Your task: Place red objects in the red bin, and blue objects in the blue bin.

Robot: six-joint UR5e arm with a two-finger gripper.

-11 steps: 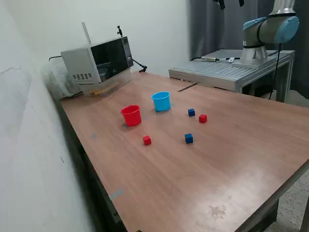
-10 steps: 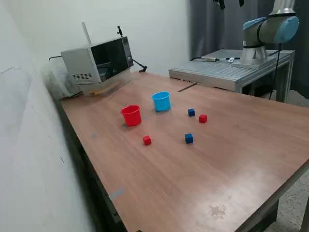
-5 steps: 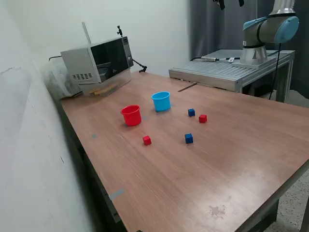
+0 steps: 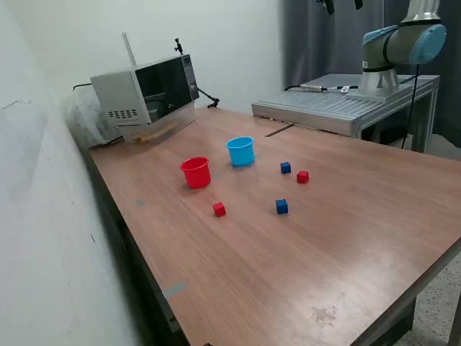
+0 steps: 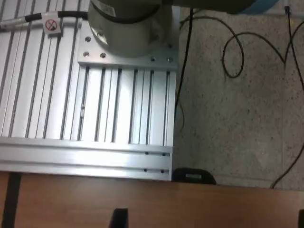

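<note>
The table [image 4: 346,238] is reddish-brown woodgrain. On it stand a red cup [image 4: 196,172] and, at its 2 o'clock, a light blue cup [image 4: 240,151]. There are 2 red cubes [image 4: 219,209] [image 4: 302,176] and 2 dark blue cubes [image 4: 282,207] [image 4: 286,167]. The microwave [image 4: 144,90] is pale grey with a black door. The arm [image 4: 403,43] is silver with light blue joint caps. The ribbed aluminium base [image 5: 90,114] is silver, striped with dark grooves; black cables [image 5: 237,57] cross the speckled beige floor [image 5: 237,118].

The exterior view looks down across the wooden table [image 4: 302,238] from one corner, standing well back, towards my arm's base [image 4: 395,50] at the far side. My wrist camera looks straight down on that base [image 5: 128,23], the slatted mount [image 5: 85,114] and the table edge [image 5: 156,199], which both views share
</note>
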